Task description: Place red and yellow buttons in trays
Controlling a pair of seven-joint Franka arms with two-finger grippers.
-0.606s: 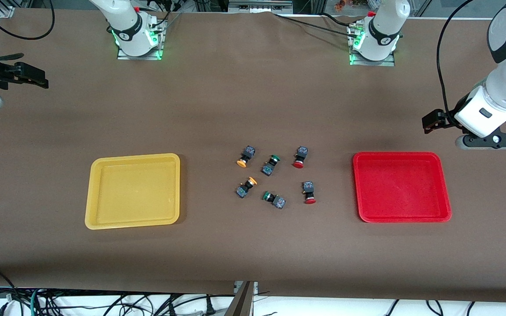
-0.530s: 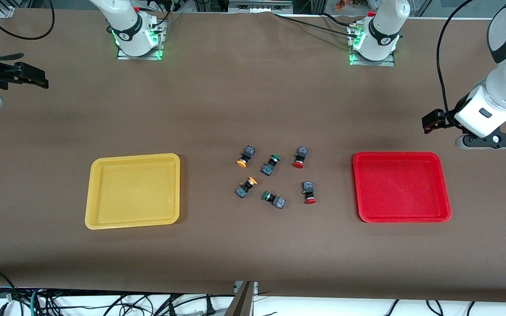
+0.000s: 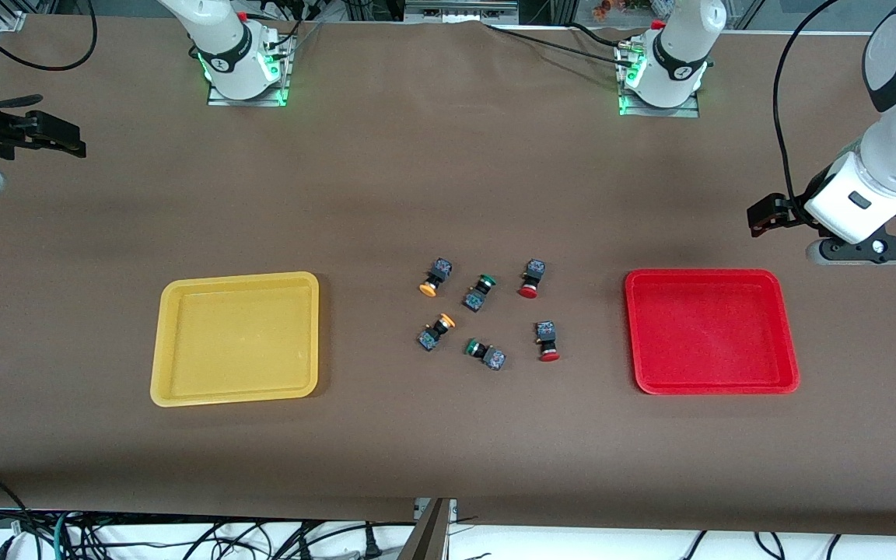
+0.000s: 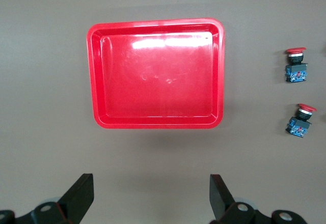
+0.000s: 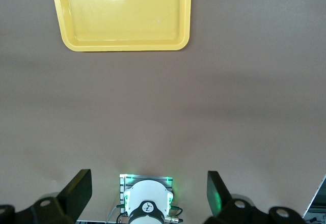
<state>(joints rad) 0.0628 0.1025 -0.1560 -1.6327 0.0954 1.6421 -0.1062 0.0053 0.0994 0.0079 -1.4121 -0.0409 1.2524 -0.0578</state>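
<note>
Between the yellow tray (image 3: 234, 339) at nine o'clock and the red tray (image 3: 711, 333) at three lie red and yellow buttons (image 3: 487, 314), seemingly on their sides; left gripper (image 4: 150, 196) and right gripper (image 5: 147, 193) wait spread wide, holding nothing.

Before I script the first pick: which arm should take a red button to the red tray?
Probably the left. Its open claw hangs beside the red tray, and both red buttons lie at that tray's end of the cluster. The right claw waits past the yellow tray.
</note>
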